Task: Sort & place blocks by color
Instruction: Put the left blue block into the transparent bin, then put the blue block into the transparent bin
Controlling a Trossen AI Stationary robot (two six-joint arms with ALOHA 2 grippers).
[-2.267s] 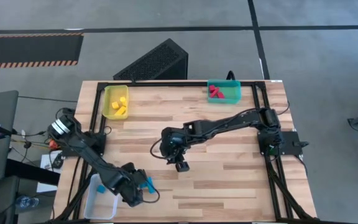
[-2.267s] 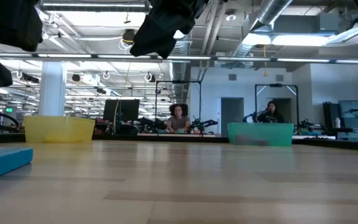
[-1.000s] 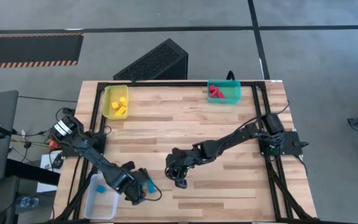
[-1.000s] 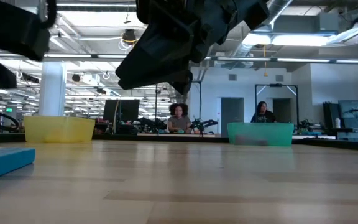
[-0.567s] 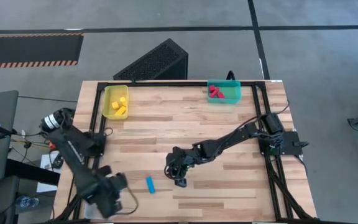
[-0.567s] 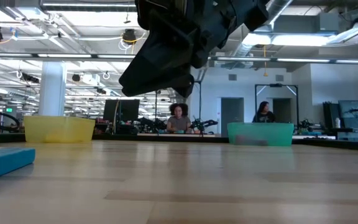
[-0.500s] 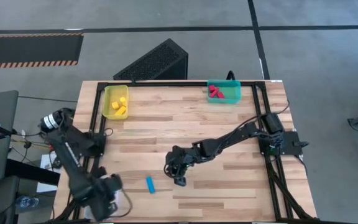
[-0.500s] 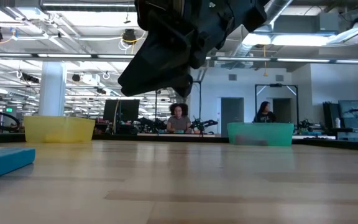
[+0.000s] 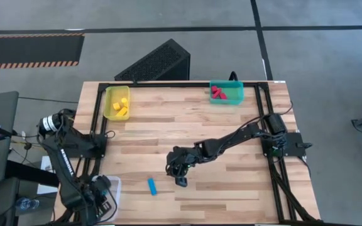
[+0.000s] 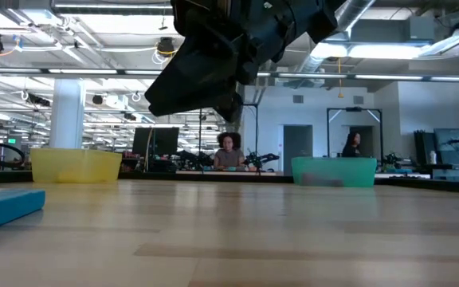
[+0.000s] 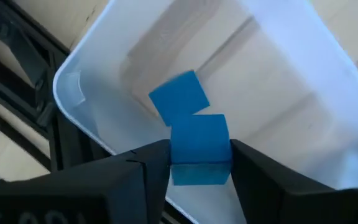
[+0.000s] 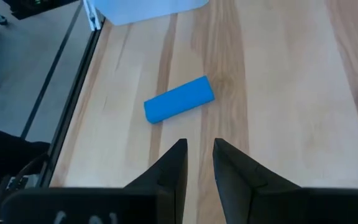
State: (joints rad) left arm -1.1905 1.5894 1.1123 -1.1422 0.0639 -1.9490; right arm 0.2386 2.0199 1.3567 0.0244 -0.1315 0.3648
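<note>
My left gripper (image 9: 99,193) is over the clear bin (image 9: 114,186) at the table's near left corner, shut on a blue cube (image 11: 199,148). A second blue block (image 11: 179,98) lies on the floor of that bin (image 11: 291,99). A blue bar (image 9: 151,186) lies flat on the wood, also seen in the right wrist view (image 12: 179,99) and the low view (image 10: 6,207). My right gripper (image 9: 181,181) hovers just right of the bar, fingers a narrow gap apart (image 12: 199,155), touching nothing. My left gripper pinches the blue cube between its two fingers, one on each opposite side face (image 11: 178,152). The fingers come from above, pointing down into the clear bin. The cube is lifted clear over the bin's inside, next to the block lying there.
A yellow bin (image 9: 118,102) with yellow blocks stands at the far left, and a teal bin (image 9: 226,92) with red blocks at the far right. Bare wood lies between them and the arms. People sit in the room beyond the table.
My left gripper has swung from beside the blue bar toward the table's left edge and now stands over the clear bin. The blue bar, partly covered by that arm a second ago, lies uncovered on the wood. My right arm has stayed about where it was.
</note>
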